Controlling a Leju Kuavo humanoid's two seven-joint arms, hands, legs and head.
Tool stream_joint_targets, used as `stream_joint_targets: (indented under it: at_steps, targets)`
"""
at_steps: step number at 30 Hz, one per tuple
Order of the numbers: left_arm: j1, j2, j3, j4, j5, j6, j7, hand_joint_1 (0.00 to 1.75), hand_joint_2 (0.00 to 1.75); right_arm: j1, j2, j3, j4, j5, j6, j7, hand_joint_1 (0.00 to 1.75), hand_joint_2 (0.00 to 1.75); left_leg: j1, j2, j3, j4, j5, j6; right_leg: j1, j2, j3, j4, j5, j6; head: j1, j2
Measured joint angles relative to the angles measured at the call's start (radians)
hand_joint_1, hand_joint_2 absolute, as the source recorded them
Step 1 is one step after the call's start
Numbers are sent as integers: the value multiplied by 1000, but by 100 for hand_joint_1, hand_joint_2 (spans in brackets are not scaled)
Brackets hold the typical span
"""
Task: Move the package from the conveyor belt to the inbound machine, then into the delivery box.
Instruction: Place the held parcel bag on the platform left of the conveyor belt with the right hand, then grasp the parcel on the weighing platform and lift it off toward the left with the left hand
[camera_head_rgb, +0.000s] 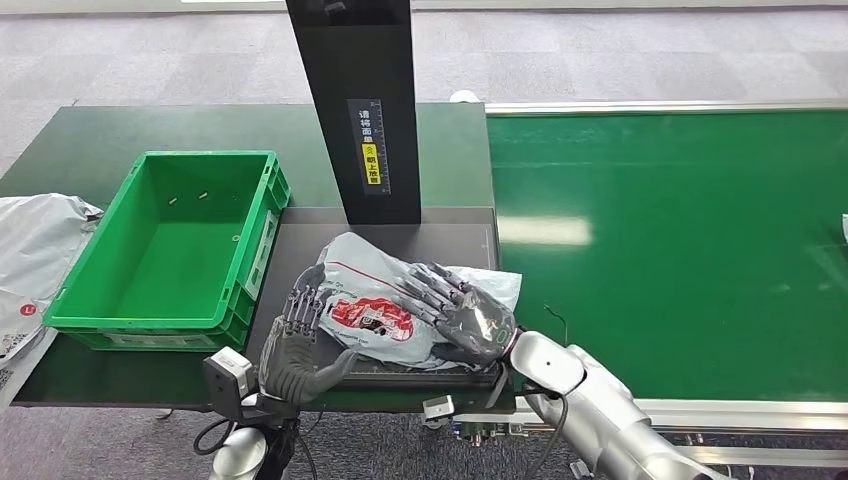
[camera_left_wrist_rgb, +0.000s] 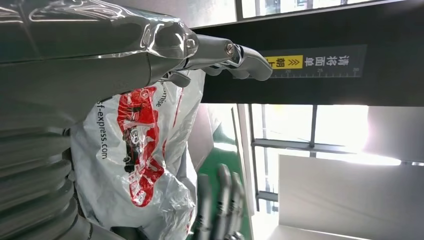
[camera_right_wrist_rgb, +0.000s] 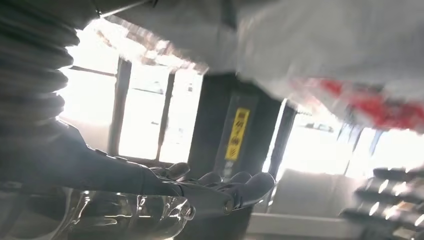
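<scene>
Grey plastic package (camera_head_rgb: 385, 305) (red print) lay on the inbound machine (camera_head_rgb: 300, 250), between left hand (camera_head_rgb: 297, 340) and right hand (camera_head_rgb: 455, 310).

A crumpled grey-white bag (camera_head_rgb: 35, 240) lies at the far left edge of the dark green surface (camera_head_rgb: 100, 150), just beside the green crate and well to the left of the left robot hand (camera_head_rgb: 300, 345). Grey carpeted floor (camera_head_rgb: 620, 50) stretches beyond, far ahead of both hands.
</scene>
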Motion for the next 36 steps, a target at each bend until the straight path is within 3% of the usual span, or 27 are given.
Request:
stream_joint_targets:
  at_steps: [3,6,11,15,19,22,26,28,36]
  targets:
    - [0,0,0,4,-8,10,-1,0,175,17,4,-72,-43,-104,4,-89,0,0,0,0,0,0,0,0,0,0,0,0,0,0,0,0]
    - [-1,0,-3,6,-31,36,-4,0,175,45,13,-127,-97,-385,44,-191,0,0,0,0,0,0,0,0,0,0,0,0,0,0,0,0]
    - [-1,1,-15,6,-62,53,-10,0,175,94,10,-161,-238,-751,137,-215,0,0,0,0,0,0,0,0,0,0,-1,0,0,0,0,0]
    - [-2,6,-34,6,-93,52,-12,0,175,146,-6,-194,-376,-936,230,-218,0,0,0,0,0,0,0,0,0,0,-1,0,0,0,0,0]
    - [-14,15,-72,10,-207,95,-10,0,175,216,-24,-254,-497,-1063,335,-219,0,175,0,0,0,0,0,0,0,0,-1,0,0,0,0,0]
    - [-31,22,-110,18,-347,177,17,0,175,278,-34,-316,-582,-1095,393,-220,0,175,0,0,0,0,0,0,0,0,-1,-1,0,0,0,0]
    - [-74,32,-171,44,-658,380,121,0,175,374,-35,-421,-680,-1092,506,-222,0,175,0,-1,-1,0,0,0,0,-1,-1,-1,0,0,0,0]
    - [-102,34,-190,62,-761,430,165,0,175,419,-30,-474,-719,-1052,530,-222,0,175,0,-1,-1,0,0,0,0,-1,-1,-1,0,0,0,0]
    - [-265,34,-231,193,-1053,406,362,0,175,561,37,-630,-807,-908,533,-204,0,175,0,0,0,0,0,0,0,0,-1,0,0,0,0,0]
